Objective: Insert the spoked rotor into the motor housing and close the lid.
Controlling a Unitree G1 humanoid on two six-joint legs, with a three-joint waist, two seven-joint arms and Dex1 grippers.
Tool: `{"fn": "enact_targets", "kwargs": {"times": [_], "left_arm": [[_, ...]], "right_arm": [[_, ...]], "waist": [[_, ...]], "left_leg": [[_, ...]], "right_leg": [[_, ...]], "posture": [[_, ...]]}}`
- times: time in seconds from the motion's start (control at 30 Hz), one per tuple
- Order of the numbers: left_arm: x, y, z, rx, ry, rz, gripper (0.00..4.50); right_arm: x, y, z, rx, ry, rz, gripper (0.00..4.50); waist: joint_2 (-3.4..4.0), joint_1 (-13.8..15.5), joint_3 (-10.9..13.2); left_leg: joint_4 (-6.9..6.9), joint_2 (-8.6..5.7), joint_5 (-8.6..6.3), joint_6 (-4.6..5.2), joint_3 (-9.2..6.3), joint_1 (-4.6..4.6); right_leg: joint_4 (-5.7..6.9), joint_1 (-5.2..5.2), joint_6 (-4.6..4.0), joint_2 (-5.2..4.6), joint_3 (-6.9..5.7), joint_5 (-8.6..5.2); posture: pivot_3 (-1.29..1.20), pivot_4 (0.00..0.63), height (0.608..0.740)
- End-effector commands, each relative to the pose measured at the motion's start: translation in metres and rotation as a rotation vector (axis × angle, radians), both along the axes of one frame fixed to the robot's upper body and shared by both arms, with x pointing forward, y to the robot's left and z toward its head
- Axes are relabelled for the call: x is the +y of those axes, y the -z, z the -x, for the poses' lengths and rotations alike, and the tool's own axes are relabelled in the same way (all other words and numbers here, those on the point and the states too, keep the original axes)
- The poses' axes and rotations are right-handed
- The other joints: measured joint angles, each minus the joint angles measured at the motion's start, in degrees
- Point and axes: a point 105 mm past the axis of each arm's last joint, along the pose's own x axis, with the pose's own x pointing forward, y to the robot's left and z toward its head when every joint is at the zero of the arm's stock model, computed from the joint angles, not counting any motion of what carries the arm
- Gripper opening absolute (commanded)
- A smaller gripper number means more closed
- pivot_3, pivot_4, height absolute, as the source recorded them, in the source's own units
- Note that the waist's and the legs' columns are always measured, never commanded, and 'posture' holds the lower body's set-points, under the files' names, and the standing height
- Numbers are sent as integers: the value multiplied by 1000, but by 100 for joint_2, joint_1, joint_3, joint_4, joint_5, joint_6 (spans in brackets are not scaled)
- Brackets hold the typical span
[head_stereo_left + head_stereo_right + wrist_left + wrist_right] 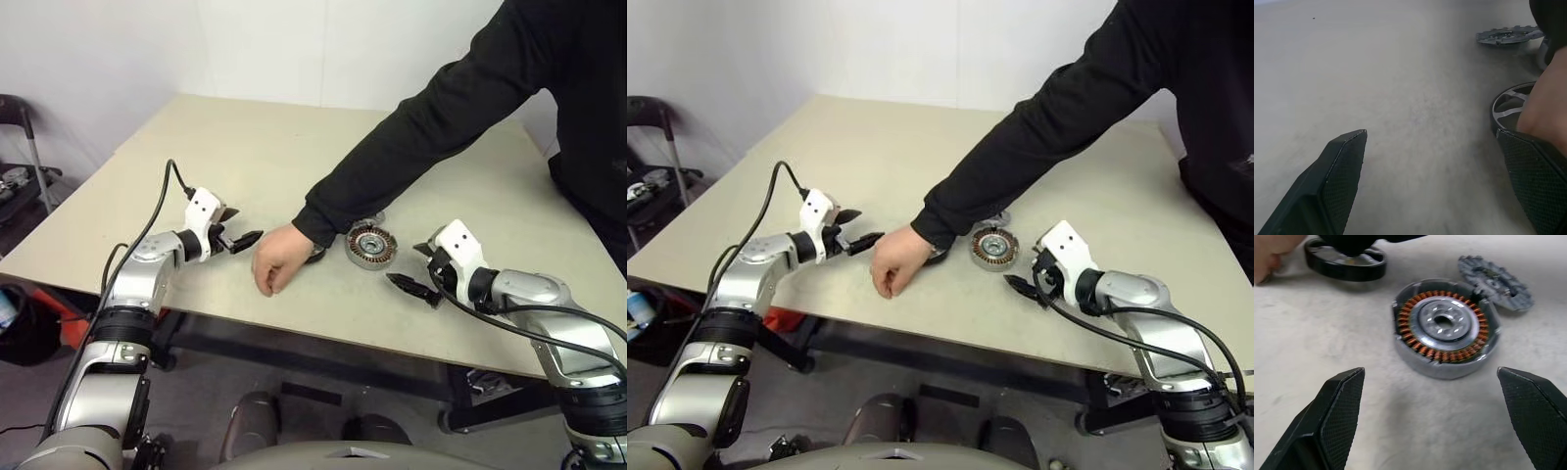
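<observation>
I see my left gripper point(242, 228) at the centre left of the head view, its jaws spread wide and holding nothing, low over the table point(245, 147). My right gripper point(419, 269) is at the lower right, jaws also spread and empty, pointing toward the parts.

The motor housing point(1445, 334) sits open-side up in the middle of the right wrist view, so the copper winding ring faces upward, ready, I think, to receive the rotor. The lid point(1495, 282) lies flat just beside it at the upper right. The spoked rotor point(1346, 258) lies flat at the upper left, near the housing but apart from it.

A person's hand point(280, 258) rests over the rotor, in the centre of the head view, between my two grippers. I judge the person is arranging the parts, which may be why both grippers stand off with jaws open.

The table is beige and matte. Behind it is a white wall, and at the far left a dark chair point(22, 117).
</observation>
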Motion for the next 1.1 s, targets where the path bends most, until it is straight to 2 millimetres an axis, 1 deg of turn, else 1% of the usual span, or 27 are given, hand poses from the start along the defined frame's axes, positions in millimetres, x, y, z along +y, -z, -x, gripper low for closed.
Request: {"fn": "enact_targets", "kwargs": {"times": [0.03,0.2,0.33,0.4,0.53,0.6,0.63,0.73,0.77,0.97,1.1], "left_arm": [[-9,-18,-6,-57,30,9,4500],[-14,-18,-4,-51,68,1,4500],[-9,-17,8,-37,159,-44,4500],[-9,-16,21,-22,234,-50,4500],[-13,-12,68,45,433,-43,4500],[-15,-9,81,72,474,-42,4500],[-15,-8,84,80,481,-39,4500],[-20,3,86,92,480,-69,4500],[-24,7,83,87,467,-80,4500],[-41,20,70,70,439,-124,4500],[-42,27,66,58,432,-186,4500]], "right_arm": [[11,-20,1,-84,-80,-7,4444],[17,-17,0,-102,-137,28,4444],[23,-10,2,-87,-177,42,4444],[24,-7,2,-81,-175,47,4444],[23,-4,-1,-72,-166,52,4444],[23,-4,-3,-71,-163,54,4444],[23,-4,-4,-72,-162,53,4444],[21,-4,-7,-72,-158,55,4444],[20,-3,-9,-73,-156,56,4444],[20,-4,-13,-86,-152,56,4444],[20,-5,-14,-95,-144,58,4444]], "waist": [[0,0,0],[0,0,0],[0,-4,0],[0,-12,0],[2,-27,-1],[2,-8,-1],[2,4,-1],[3,11,-2],[3,7,-2],[2,-9,-2],[3,-11,-2]], "left_leg": [[0,0,0,0,0,2],[-1,-1,0,0,0,2],[-11,-1,0,0,1,2],[-21,-1,1,-2,3,3],[-40,-4,1,-2,9,3],[-53,-6,3,-5,12,6],[-57,-6,6,-10,12,7],[-62,-5,16,-25,12,18],[-62,-5,16,-26,12,27],[-70,-5,16,-27,11,89],[-78,-5,19,-31,11,88]], "right_leg": [[0,1,0,0,0,0],[0,3,-1,0,0,1],[-1,-1,-3,0,0,0],[-4,-4,-4,0,0,0],[-16,-8,-40,0,3,18],[-20,-10,-45,0,3,16],[-20,-10,-46,0,3,16],[-15,-2,-42,0,2,12],[-15,7,-12,0,3,-5],[-26,56,-4,0,5,-9],[-27,51,-5,1,5,-8]], "posture": [[0,0,740],[0,0,740],[0,0,740],[0,0,740],[0,0,740],[0,0,740],[0,0,740],[0,0,740],[0,0,740],[0,0,740],[0,0,740]]}}
